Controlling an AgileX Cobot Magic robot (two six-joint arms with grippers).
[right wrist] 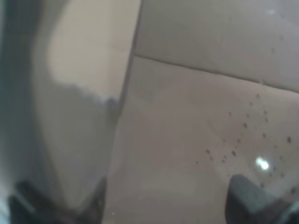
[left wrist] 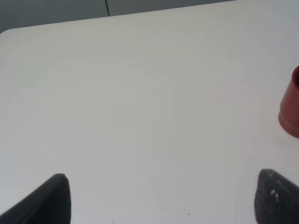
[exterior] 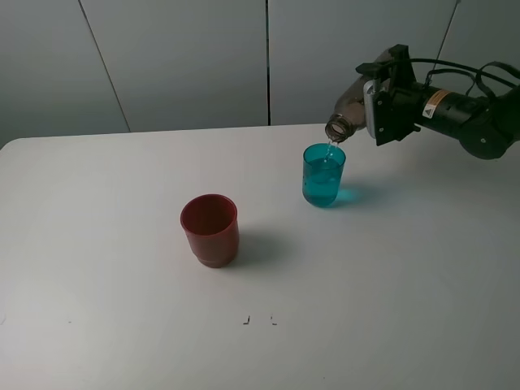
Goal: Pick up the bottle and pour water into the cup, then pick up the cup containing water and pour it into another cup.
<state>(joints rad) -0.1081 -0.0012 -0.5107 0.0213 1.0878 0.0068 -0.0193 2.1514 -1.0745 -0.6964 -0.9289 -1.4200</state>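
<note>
Plain white tabletop (exterior: 122, 325), grey panelled wall behind, nothing fancy. My right end effector (exterior: 382, 104) is clenched around the smoky bottle (exterior: 351, 106), tipped so its neck sits just above the teal cup (exterior: 323, 175), and a thin stream is falling in. I think the trick here is a shallow tilt with the mouth centred over the rim, so nothing splashes onto the tabletop, then levelling off before the cup gets too full to carry. My left end effector (left wrist: 159, 200) hangs released, nothing in it.

Count: one bottle, two cups (the teal cup and the red cup (exterior: 210, 230), which stand well apart), two end effectors.
</note>
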